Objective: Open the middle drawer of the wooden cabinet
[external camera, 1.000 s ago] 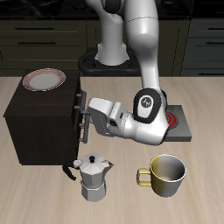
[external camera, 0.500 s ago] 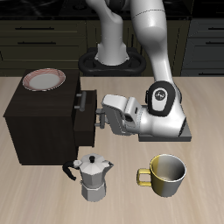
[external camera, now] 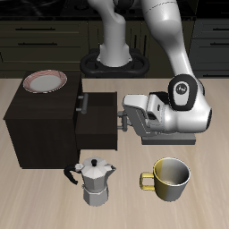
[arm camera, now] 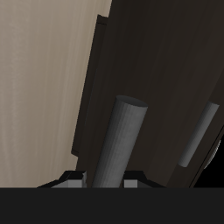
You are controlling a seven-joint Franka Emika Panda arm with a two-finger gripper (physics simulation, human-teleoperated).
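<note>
The wooden cabinet (external camera: 45, 125) stands on the table, dark brown and boxy. Its middle drawer (external camera: 100, 112) is pulled well out of the drawer face towards my arm. My gripper (external camera: 121, 119) is shut on the middle drawer's grey bar handle (arm camera: 121, 140) at the drawer's outer end. In the wrist view the handle runs between my fingertips, with the dark drawer front (arm camera: 153, 79) behind it. Another drawer's grey handle (arm camera: 203, 131) shows beside it. The top drawer's handle (external camera: 81, 102) stays at the cabinet face.
A plate (external camera: 46, 82) lies on top of the cabinet. A grey moka pot (external camera: 94, 181) stands near the table's front edge below the drawer. A yellow mug (external camera: 168, 177) stands beside it. A black stove burner (external camera: 112, 63) sits on the table to the right of the cabinet.
My gripper has moved away from the cabinet with the handle in it. The middle drawer has slid out from nearly closed to well open.
</note>
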